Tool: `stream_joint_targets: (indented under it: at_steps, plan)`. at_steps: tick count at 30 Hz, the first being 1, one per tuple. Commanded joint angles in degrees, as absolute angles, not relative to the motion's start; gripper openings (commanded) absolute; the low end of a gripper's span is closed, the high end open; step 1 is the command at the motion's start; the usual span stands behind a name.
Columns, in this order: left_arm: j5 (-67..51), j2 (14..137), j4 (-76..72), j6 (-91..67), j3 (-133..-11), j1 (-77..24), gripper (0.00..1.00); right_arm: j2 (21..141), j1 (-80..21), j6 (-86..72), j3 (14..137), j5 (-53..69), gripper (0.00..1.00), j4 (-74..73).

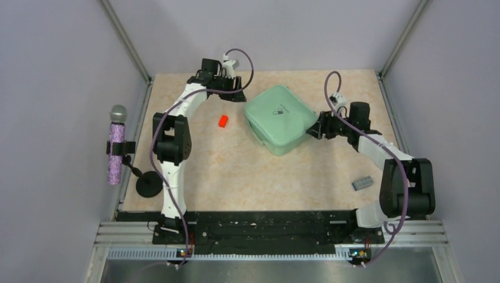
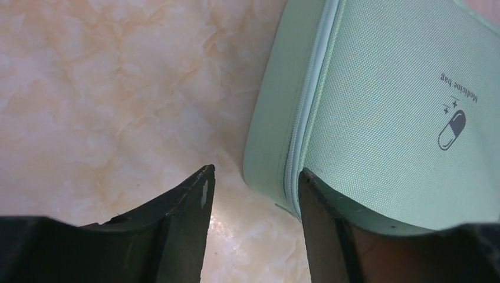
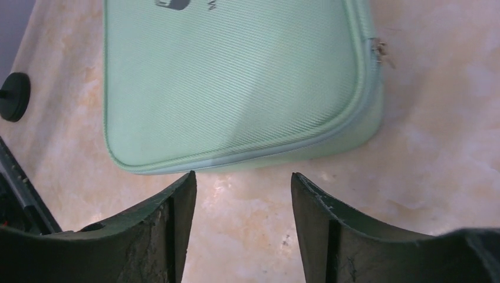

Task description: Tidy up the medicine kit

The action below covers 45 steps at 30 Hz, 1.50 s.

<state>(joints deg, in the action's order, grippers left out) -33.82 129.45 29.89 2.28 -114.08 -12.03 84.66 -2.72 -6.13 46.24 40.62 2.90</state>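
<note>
A mint-green zipped medicine bag (image 1: 279, 118) lies closed on the table's far middle. It also shows in the left wrist view (image 2: 383, 112) with a pill logo, and in the right wrist view (image 3: 236, 82). My left gripper (image 1: 240, 94) is open and empty at the bag's far-left corner; one finger overlaps the bag's edge (image 2: 330, 218). My right gripper (image 1: 314, 131) is open and empty, just off the bag's right side. A small red item (image 1: 223, 121) lies left of the bag. A grey-blue item (image 1: 363, 183) lies at the near right.
A microphone (image 1: 116, 144) on a black round-based stand (image 1: 147, 184) stands at the table's left edge. The zipper pull (image 3: 379, 50) hangs at one bag corner. Grey walls enclose the table.
</note>
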Motion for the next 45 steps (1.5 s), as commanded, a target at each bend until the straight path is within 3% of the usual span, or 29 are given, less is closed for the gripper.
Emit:
stream_joint_targets:
  at_steps: [1,4,8,15,22,30,37,42,45]
  plan:
    - [-30.98,120.1,23.37,-5.64,-109.41,-10.7,0.6,83.06,-0.27,-2.45,49.98,37.78,0.62,0.81]
    - [-31.12,117.37,24.73,-8.78,-105.59,-10.72,0.66,85.76,-0.26,-1.68,52.64,36.78,0.66,1.64]
    - [-32.04,114.48,27.74,-12.93,-99.1,-10.72,0.66,90.41,-0.26,-2.92,57.52,37.04,0.67,3.33]
    - [-39.46,111.03,26.53,-13.41,-88.17,-10.81,0.47,98.26,-0.26,-6.28,62.89,39.72,0.59,7.03]
    - [-44.98,114.47,26.2,-12.04,-89.32,-11.34,0.36,97.63,-0.26,-7.47,60.06,39.5,0.53,6.37]
    - [-45.82,121.11,25.45,-11.32,-96.08,-13.33,0.32,90.35,-4.33,-7.4,52.06,38.56,0.49,5.94]
    - [-38.59,127.62,29.57,-6.46,-109.75,-12.98,0.35,85.85,-5.98,-2.65,51.96,44.52,0.54,-0.66]
    - [-35.11,126.76,33.51,-4.58,-113.2,-10.14,0.47,87.04,3.65,3.95,61.08,55.07,0.64,-9.74]
    - [-34.29,125.5,37.8,-2.38,-112.88,-8.67,0.5,92.11,7.77,15.56,69.4,62.4,0.65,-19.17]
